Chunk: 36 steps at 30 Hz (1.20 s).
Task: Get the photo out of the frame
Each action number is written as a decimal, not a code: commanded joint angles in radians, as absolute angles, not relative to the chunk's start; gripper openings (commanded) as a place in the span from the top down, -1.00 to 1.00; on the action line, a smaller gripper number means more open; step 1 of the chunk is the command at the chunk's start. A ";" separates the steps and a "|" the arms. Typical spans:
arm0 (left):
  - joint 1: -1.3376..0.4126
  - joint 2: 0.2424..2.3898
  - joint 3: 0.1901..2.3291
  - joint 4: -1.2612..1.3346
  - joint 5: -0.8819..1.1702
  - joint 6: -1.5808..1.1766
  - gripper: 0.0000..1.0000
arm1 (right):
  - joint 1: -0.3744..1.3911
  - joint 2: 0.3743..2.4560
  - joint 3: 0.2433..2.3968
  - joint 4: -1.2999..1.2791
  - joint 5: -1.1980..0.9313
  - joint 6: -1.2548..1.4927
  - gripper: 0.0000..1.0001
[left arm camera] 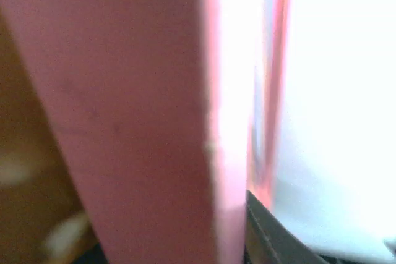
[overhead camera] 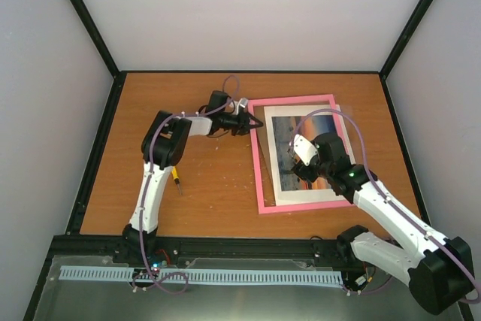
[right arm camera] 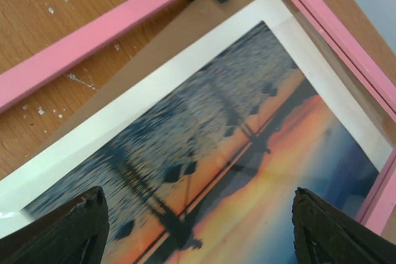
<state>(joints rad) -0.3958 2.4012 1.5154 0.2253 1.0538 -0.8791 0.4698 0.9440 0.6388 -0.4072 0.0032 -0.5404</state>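
photo [overhead camera: 284,144]: lies skewed in frame [overhead camera: 260,171], right of centre.
handling: thin, floppy; we'd pinch its overhanging right edge.
left gripper [overhead camera: 244,122]: opening at frame's far-left corner.
right gripper [right arm camera: 198,221]: spread above photo.

Left hand [overhead camera: 248,122] crowds the frame [overhead camera: 259,174] at its far-left corner; right hand [overhead camera: 305,174] hangs over the photo [overhead camera: 289,134]; near rail free
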 commanded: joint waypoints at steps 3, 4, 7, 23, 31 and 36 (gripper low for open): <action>-0.417 2.385 1.663 0.164 0.637 -0.745 0.11 | 0.461 0.958 0.743 -0.431 -0.016 -0.505 -0.58; -0.416 2.356 1.642 0.156 0.600 -0.730 0.07 | 0.460 0.954 0.755 -0.432 -0.013 -0.503 -0.59; -0.417 2.272 1.591 0.110 0.491 -0.702 0.00 | 0.459 0.947 0.750 -0.388 0.023 -0.486 -0.61; -0.597 1.931 1.343 -0.207 -0.071 -0.630 -0.09 | 0.457 1.010 0.670 -0.286 0.134 -0.425 -0.60; -0.742 1.914 1.287 -0.274 -0.191 -0.693 -0.08 | 0.455 1.017 0.638 -0.148 0.400 -0.363 -0.61; -0.804 1.973 1.326 -0.304 -0.202 -0.706 -0.04 | 0.444 1.019 0.632 -0.137 0.418 -0.358 -0.59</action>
<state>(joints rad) -0.7715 1.9423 1.2839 -0.2531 -0.1520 -0.6769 0.4599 1.0145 0.6456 -0.2001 0.3500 -0.3870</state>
